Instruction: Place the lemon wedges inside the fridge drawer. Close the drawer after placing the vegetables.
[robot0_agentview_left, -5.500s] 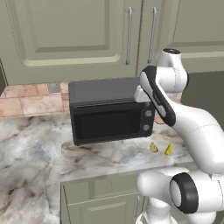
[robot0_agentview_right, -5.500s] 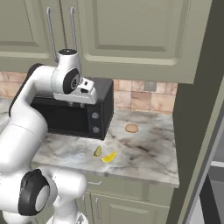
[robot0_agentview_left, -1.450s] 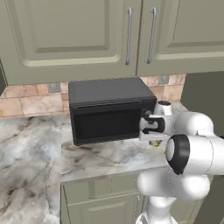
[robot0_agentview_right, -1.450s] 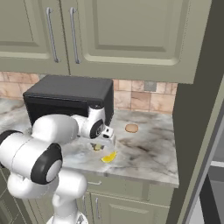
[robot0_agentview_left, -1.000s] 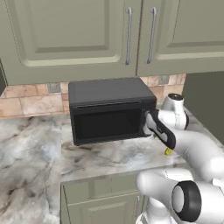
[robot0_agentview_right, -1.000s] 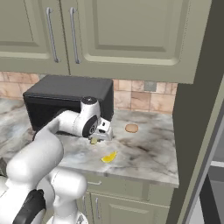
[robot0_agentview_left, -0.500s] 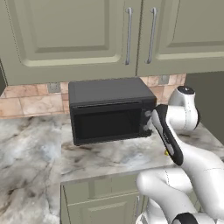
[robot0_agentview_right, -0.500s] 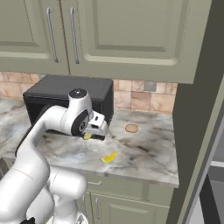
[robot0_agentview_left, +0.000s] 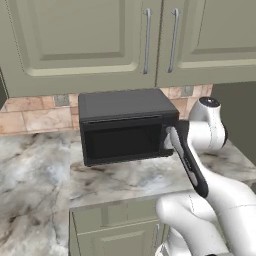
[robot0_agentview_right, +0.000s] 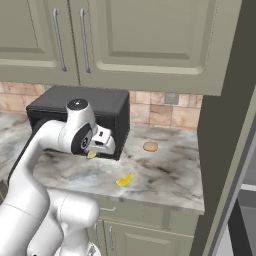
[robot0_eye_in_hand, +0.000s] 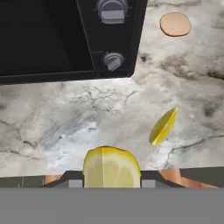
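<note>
My gripper (robot0_agentview_right: 98, 148) hovers just above the marble counter (robot0_agentview_right: 165, 172), in front of the microwave's right corner. It is shut on one lemon wedge (robot0_eye_in_hand: 111, 167), whose cut yellow face fills the space between the jaws in the hand view (robot0_eye_in_hand: 111, 178); the same wedge (robot0_agentview_right: 91, 155) peeks out under the hand in the right base view. The other lemon wedge (robot0_agentview_right: 124, 179) lies loose on the counter near the front edge, a short way right of the hand, seen as a thin yellow sliver (robot0_eye_in_hand: 163, 127). The fridge drawer is out of view.
A black microwave (robot0_agentview_left: 127, 125) stands against the tiled wall, its knobs (robot0_eye_in_hand: 113, 60) close to the hand. A flat round tan disc (robot0_agentview_right: 150, 146) lies behind on the counter. Olive cabinets hang above. A tall dark panel (robot0_agentview_right: 222, 150) bounds the counter on the right.
The hand has come down from near the microwave's top and picked up its wedge from the counter. The loose wedge has stayed where it lay.
</note>
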